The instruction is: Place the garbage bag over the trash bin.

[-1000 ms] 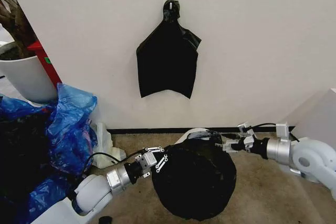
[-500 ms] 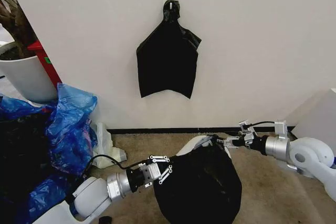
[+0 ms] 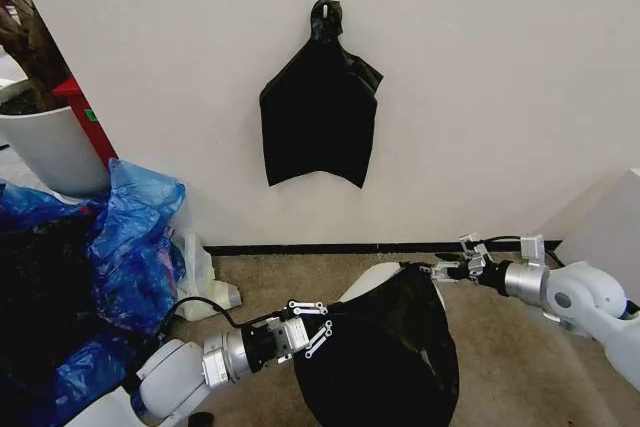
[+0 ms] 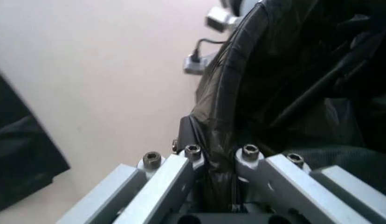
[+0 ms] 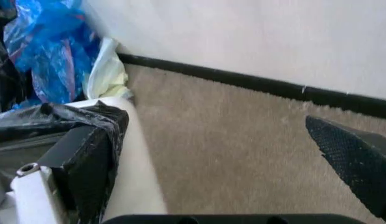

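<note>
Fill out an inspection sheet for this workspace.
Surface: beige carpet floor.
Job's things: garbage bag drawn over most of the trash bin; cream rim bare at the wall side.
Clutter: blue plastic bags, white plant pot, second black bag on a wall hook.
Grippers: left gripper shut on the bag's edge; right gripper at the rim, one finger inside the bag, jaws apart.
Cables: black cable by the left arm.
Surroundings: white wall, black baseboard.
</note>
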You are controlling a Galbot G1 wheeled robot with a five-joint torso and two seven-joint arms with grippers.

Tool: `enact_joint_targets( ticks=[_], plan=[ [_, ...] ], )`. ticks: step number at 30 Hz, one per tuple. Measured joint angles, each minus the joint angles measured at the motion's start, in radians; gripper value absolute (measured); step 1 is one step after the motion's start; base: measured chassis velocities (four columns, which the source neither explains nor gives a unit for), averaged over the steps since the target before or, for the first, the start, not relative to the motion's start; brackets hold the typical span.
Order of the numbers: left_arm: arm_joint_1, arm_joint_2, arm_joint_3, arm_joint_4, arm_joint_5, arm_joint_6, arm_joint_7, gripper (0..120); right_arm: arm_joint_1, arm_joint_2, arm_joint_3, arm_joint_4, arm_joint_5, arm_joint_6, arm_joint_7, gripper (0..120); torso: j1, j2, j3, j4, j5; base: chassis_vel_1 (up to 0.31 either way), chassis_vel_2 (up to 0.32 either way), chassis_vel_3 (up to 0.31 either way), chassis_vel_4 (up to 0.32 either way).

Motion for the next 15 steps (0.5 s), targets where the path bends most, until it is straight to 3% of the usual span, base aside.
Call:
enact_joint_targets(
  ticks=[6, 15],
  plan=[
    [-0.016, -0.021, -0.004, 0.035, -0.114, 0.05, -0.021, 0, -0.051, -0.014, 0.022, 0.053, 0.014, 0.087, -0.013, 100, 0.0, 0.0, 0.0, -0.0004, 0.0005, 0.0, 0.0, 0.0, 0.0],
    [-0.022, -0.031, 0.002, 0.071, -0.134, 0.073, 0.006, 0, -0.081, -0.025, 0.066, 0.141, 0.134, 0.046, 0.032, 100, 0.0, 0.0, 0.0, -0.0001, 0.0, 0.0, 0.0, 0.0, 0.0]
  ],
)
